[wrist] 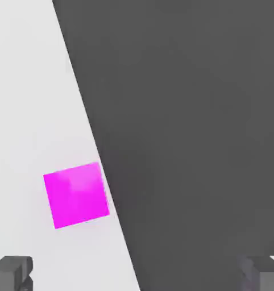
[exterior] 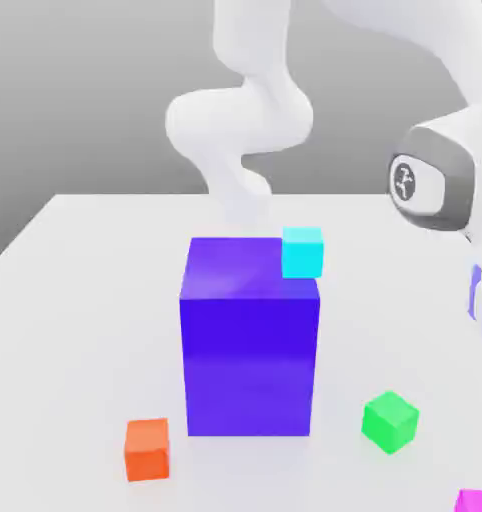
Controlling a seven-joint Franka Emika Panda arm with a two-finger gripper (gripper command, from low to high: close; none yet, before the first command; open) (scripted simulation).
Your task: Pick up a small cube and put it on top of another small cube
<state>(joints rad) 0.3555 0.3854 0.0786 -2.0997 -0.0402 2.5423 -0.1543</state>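
Several small cubes lie on the white table. A magenta cube point(wrist: 77, 194) sits below my gripper point(wrist: 137, 275), close to the table's edge, and also shows at the exterior view's lower right corner as the magenta cube point(exterior: 477, 502). My gripper is open; its two dark fingertips point(wrist: 11, 273) stand wide apart with nothing between them. An orange cube point(exterior: 147, 449) and a green cube point(exterior: 390, 421) rest in front of a tall blue block point(exterior: 250, 340). A cyan cube point(exterior: 303, 251) shows at that block's top right corner; whether it rests on the block I cannot tell.
The tall blue block stands mid-table as the main obstacle. The white arm point(exterior: 430, 185) reaches over from the back to the exterior view's right edge. The table's edge point(wrist: 105, 187) runs right beside the magenta cube, with dark floor beyond.
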